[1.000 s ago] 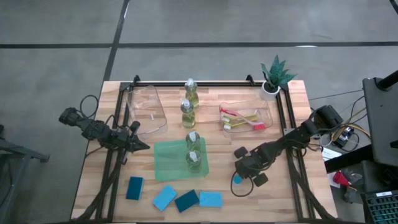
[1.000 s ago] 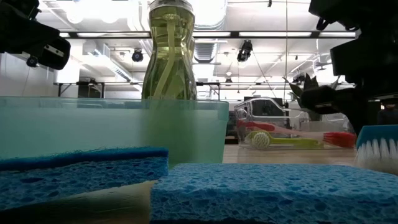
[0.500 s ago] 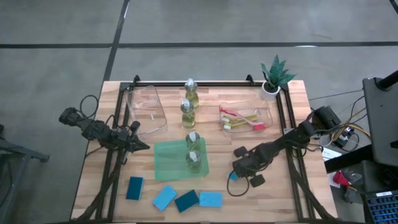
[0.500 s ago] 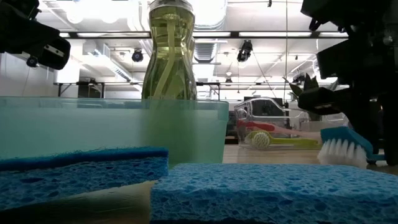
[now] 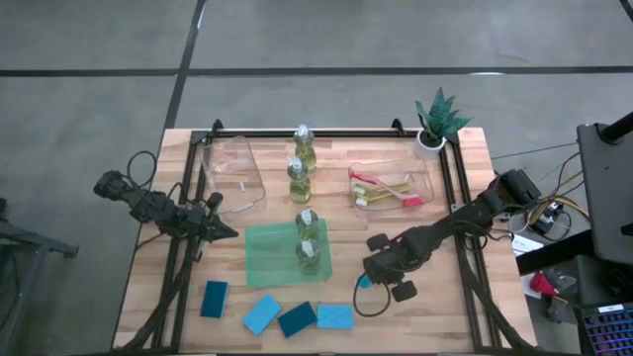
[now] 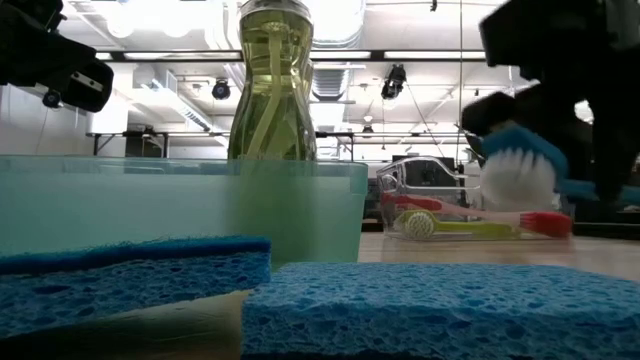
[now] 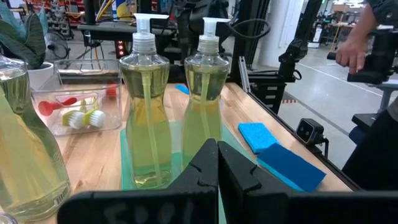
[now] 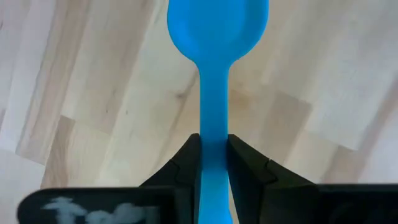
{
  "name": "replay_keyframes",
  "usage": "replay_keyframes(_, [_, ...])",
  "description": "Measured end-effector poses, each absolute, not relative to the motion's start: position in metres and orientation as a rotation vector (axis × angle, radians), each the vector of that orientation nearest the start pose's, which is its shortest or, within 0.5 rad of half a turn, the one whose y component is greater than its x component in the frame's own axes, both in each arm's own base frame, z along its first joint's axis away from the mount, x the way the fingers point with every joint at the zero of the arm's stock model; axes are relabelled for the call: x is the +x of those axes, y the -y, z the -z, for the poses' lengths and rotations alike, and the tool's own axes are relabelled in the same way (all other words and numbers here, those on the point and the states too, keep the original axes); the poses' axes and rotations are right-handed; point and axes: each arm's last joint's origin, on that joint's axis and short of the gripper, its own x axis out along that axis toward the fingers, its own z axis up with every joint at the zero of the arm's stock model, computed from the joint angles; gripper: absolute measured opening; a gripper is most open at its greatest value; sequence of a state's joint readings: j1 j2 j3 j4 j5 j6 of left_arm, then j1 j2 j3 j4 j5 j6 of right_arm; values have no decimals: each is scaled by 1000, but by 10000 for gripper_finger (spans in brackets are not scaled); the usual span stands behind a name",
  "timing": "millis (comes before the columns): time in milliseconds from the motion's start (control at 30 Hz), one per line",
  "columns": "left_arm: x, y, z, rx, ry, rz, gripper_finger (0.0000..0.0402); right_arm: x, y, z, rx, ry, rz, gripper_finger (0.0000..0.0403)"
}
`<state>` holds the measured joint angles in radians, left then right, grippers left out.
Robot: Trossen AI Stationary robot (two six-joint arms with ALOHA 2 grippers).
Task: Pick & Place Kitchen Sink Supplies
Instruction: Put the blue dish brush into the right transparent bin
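Observation:
My right gripper (image 5: 374, 273) is shut on a blue brush (image 6: 520, 168) with white bristles, right of the green tray (image 5: 287, 253). My left gripper (image 7: 217, 167) is shut and idle near the table's left edge, pointing at the tray. Two clear bottles (image 5: 308, 252) of yellowish liquid stand in the tray, and two more (image 5: 297, 178) stand behind it. Several blue and teal sponges (image 5: 297, 318) lie flat along the near edge. Red and yellow brushes (image 5: 388, 188) lie in a clear bin. My right gripper pinches the blue brush's thin handle (image 8: 212, 146) between its two fingers, the handle running along them. The rounded head (image 8: 217, 25) sticks out past the fingertips. In the low view the brush is lifted clear of the table, bristles (image 6: 518, 182) pointing down.
An empty clear bin (image 5: 235, 176) sits at the far left. A small potted plant (image 5: 436, 124) stands at the far right corner. Black rails (image 5: 463, 227) run along both sides. Bare wood lies between the tray and the right rail. A person's hand (image 7: 353, 50) shows beyond the table.
My right gripper has moved a little toward the table's left and risen, still shut on the blue brush. The brush, whose bristles stood at table level a second ago, is now lifted clear of the wood.

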<state>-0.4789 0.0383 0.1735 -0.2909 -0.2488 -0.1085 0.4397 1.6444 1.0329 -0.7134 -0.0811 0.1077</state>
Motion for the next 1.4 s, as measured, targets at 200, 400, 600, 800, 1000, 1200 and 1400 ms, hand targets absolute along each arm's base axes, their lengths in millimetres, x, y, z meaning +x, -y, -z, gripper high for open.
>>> replay_keyframes(200, [79,33,-191,-52,-158,221,0,277,-123,-204,-159,-1356,-308,54])
replay_keyframes(400, [79,33,-191,-52,-158,222,0,287,-119,-231,-153,-1328,-287,54])
replay_keyframes(600, [79,33,-191,-52,-159,222,0,293,-111,-253,-185,-1324,-248,54])
replay_keyframes(800, [79,33,-191,-52,-158,222,0,297,-96,-273,-188,-1314,-192,54])
replay_keyframes(1000, [79,33,-191,-52,-159,222,0,300,-76,-298,-190,-1285,-91,54])
replay_keyframes(1200, [79,33,-191,-51,-161,222,0,296,-46,-315,-261,-1249,26,54])
replay_keyframes(1400, [79,33,-191,-51,-162,222,0,284,-3,-313,-225,-1305,118,54])
